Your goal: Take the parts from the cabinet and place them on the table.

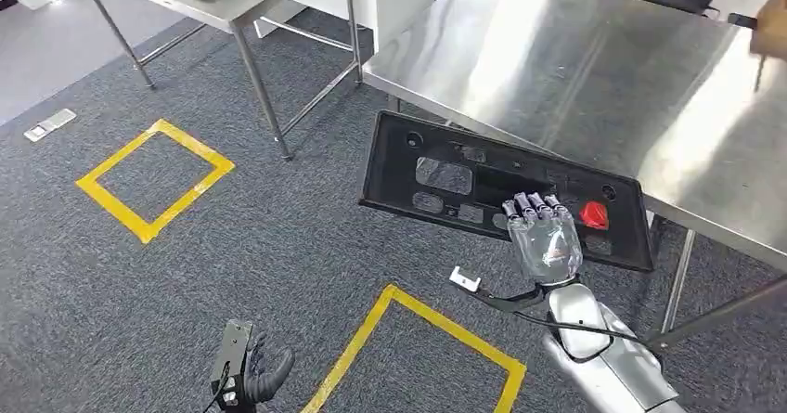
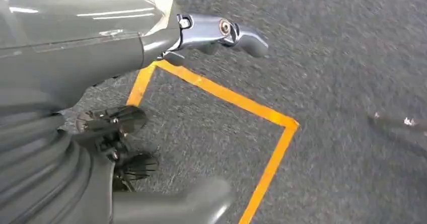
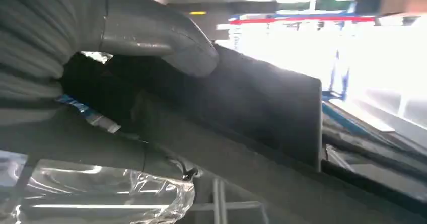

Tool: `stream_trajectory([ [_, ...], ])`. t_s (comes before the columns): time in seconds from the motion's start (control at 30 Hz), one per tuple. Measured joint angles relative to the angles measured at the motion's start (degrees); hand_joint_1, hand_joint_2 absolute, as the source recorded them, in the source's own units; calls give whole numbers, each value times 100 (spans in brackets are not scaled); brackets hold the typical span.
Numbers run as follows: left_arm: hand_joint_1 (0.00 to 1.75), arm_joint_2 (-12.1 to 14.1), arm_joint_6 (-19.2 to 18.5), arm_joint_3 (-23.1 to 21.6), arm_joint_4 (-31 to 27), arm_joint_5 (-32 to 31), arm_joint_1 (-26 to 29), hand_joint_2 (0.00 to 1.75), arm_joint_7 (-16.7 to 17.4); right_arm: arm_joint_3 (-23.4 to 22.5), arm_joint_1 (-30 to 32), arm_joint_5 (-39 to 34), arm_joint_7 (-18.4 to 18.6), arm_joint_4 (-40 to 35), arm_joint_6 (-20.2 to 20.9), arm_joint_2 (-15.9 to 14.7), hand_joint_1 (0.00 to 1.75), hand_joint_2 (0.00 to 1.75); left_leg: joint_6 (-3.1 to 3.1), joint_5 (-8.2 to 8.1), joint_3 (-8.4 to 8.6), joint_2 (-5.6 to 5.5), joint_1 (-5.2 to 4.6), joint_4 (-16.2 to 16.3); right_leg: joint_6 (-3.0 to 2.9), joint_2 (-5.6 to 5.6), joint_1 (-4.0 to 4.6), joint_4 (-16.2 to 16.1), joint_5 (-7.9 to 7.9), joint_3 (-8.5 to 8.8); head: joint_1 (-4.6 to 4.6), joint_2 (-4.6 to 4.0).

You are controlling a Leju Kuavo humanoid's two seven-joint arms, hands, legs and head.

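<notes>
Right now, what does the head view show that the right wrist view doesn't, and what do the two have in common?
Head view alone: the steel table, the yellow tape squares on the grey carpet, the red piece on the panel, and the left hand hanging low.
Right wrist view alone: the panel's plain dark side from close up, with bright glare behind it.
Both: the right hand gripping the black panel, fingers over its edge.

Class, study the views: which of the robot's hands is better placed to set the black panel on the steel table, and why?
The right hand. It already grips the black panel beside the steel table's edge. The left hand hangs low over the carpet, holding nothing.
</notes>
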Motion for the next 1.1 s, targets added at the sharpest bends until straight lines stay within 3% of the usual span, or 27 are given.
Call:
stream_trajectory([
  [0.07,0,4,0,2,0,-11,31,175,35,4,-11,0,5,0,0,7,175,175,-25,-413,-434,-120,0,913,-28,142,17,0,8,-10,-11,0],
  [0.1,0,7,-2,0,0,-17,40,175,48,11,-6,0,-2,2,6,9,175,175,-27,-481,-603,-122,1,1225,-42,222,28,0,17,-16,-9,0],
  [0.13,0,7,-6,0,0,-20,40,175,57,13,-6,0,-4,4,13,9,175,175,-17,-401,-638,-123,2,1247,-42,309,31,2,19,-18,-7,0],
  [0.17,0,7,-15,0,0,-20,38,175,63,13,-6,0,-15,7,37,9,175,175,-4,-193,-538,-130,7,1005,-40,394,31,6,21,-15,-11,0],
  [0.2,0,9,-20,2,0,-20,37,175,70,11,-10,0,-15,7,48,9,175,175,16,77,-323,-164,14,564,-36,479,30,8,24,-7,-11,0],
  [0.23,0,9,-20,4,-4,-22,32,175,83,11,-12,0,-15,7,52,11,175,175,35,314,-89,-277,34,86,-31,549,29,9,26,-1,-15,0],
  [0.27,0,11,-20,4,-11,-24,28,175,85,11,-15,0,-18,7,55,24,175,175,56,430,84,-615,64,-292,-15,613,22,9,34,-11,-15,0],
  [0.3,0,11,-24,4,-17,-24,31,175,87,9,-32,0,-17,7,66,24,175,175,64,389,152,-743,93,-435,5,667,101,42,42,-50,-7,0],
  [0.33,0,11,-33,4,-28,-26,31,175,94,9,-38,0,-20,7,77,35,175,175,62,394,132,-636,59,-421,51,718,66,14,74,-90,-9,0],
  [0.4,0,-2,-37,4,-52,-28,19,175,94,4,-38,0,-20,9,87,35,175,175,133,406,132,-518,-3,-439,137,870,34,-38,129,-131,-20,0],
  [0.43,0,-20,-37,4,-79,-28,14,175,94,0,-39,0,-28,7,87,31,175,175,207,464,163,-422,50,-529,170,891,100,-37,136,-184,-13,0],
  [0.47,0,-22,-35,9,-96,-28,5,175,94,0,-34,0,-33,9,87,33,175,175,248,499,189,-370,37,-585,158,517,68,94,60,-241,-7,0],
  [0.5,0,-20,-39,13,-107,-28,13,175,94,6,-63,0,-35,9,90,39,175,175,290,511,189,-313,37,-600,143,258,84,392,-118,-384,43,0],
  [0.57,0,-20,-88,20,-120,-26,53,175,107,20,-90,2,-48,13,98,48,175,175,290,510,181,-169,21,-597,136,132,72,1329,-507,-821,46,0],
  [0.6,0,-17,-120,20,-127,-20,68,175,107,37,-88,2,-59,17,103,48,175,175,289,509,171,-116,20,-595,160,122,69,1688,-609,-975,44,0],
  [0.63,0,-17,-125,22,-127,-17,79,175,109,55,-86,0,-61,28,105,48,175,175,288,509,169,-77,20,-594,200,116,66,1774,-603,-998,52,0],
  [0.67,0,-17,-129,24,-127,-17,85,175,109,59,-87,0,-72,35,105,48,175,175,286,508,170,-43,21,-594,251,111,55,1577,-516,-868,46,0],
  [0.73,0,-17,-140,24,-133,-17,86,175,111,57,-99,0,-72,35,105,46,175,175,275,504,177,-8,21,-588,335,57,33,550,-175,-284,46,0],
  [0.77,0,-17,-142,24,-144,-17,86,175,111,57,-106,0,-76,35,105,44,175,175,255,498,181,-3,20,-585,331,-10,36,76,-68,-6,52,0],
  [0.8,0,-17,-166,26,-149,-5,83,175,109,59,-120,0,-77,35,105,46,175,175,216,476,163,4,-41,-555,255,-47,80,-86,-38,87,48,0],
  [0.83,0,-17,-181,26,-149,26,86,175,107,59,-123,0,-77,35,111,44,175,175,193,479,162,9,-42,-563,191,-24,106,-94,-6,73,35,0],
  [0.87,0,-15,-212,28,-151,61,88,175,103,63,-126,0,-74,35,125,42,175,175,249,442,150,8,-69,-540,182,-23,42,-102,9,79,35,0],
  [0.9,0,-15,-241,28,-153,92,89,175,94,72,-129,0,-70,35,149,42,175,175,323,489,145,-2,-37,-545,181,-22,49,-97,9,80,31,0],
  [0.97,0,-15,-273,28,-153,131,90,175,92,98,-150,0,-33,37,190,42,175,175,249,492,147,2,-5,-563,165,-15,86,-95,15,72,39,0],
  [1.1,0,-17,-293,28,-153,162,91,175,76,146,-181,0,18,37,208,35,175,175,201,521,157,2,3,-607,122,-12,100,-94,19,58,37,0],
])
